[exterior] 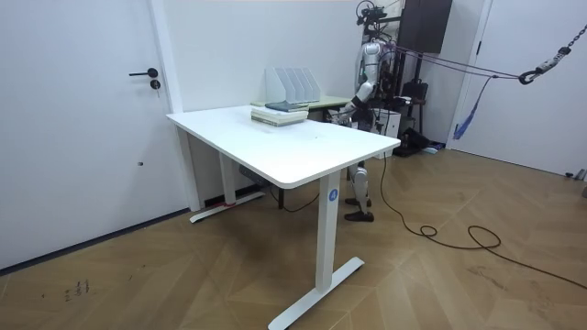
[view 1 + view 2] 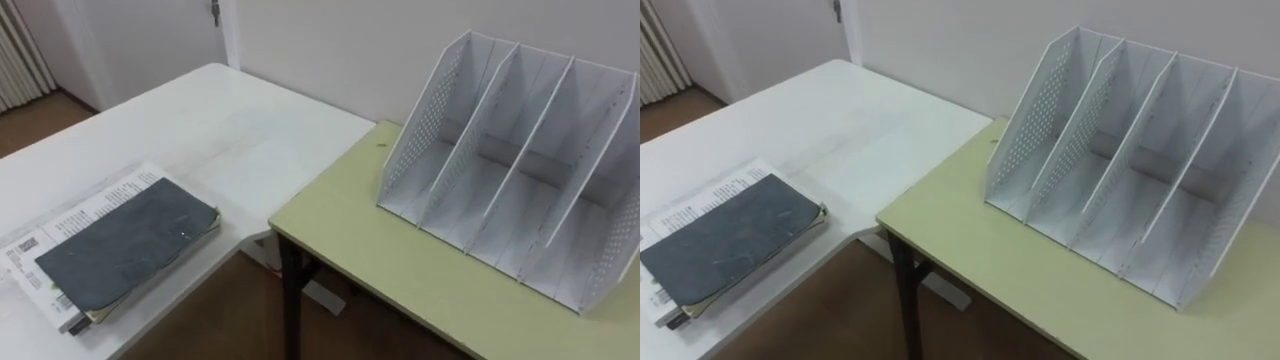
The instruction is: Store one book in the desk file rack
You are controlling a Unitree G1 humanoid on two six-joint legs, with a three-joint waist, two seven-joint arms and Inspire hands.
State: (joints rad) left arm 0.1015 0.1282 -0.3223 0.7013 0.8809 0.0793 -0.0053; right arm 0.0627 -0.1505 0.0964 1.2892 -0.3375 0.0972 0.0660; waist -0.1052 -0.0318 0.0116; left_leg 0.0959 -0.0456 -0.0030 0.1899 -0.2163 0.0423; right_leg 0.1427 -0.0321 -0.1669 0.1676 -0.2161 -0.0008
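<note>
White table (image 2: 200, 130) with dark book (image 2: 125, 245) atop a stack (image 2: 62, 222), file rack (image 2: 447, 120) on green desk (image 2: 400, 270); hands' state indiscernible.

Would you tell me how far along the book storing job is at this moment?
Nothing looks done yet: the file rack on the green desk has empty compartments. The left hand is already on the move, its state indiscernible; the dark grey book lies atop the stack on the white table. Left: picking one book up and slotting it in.
</note>
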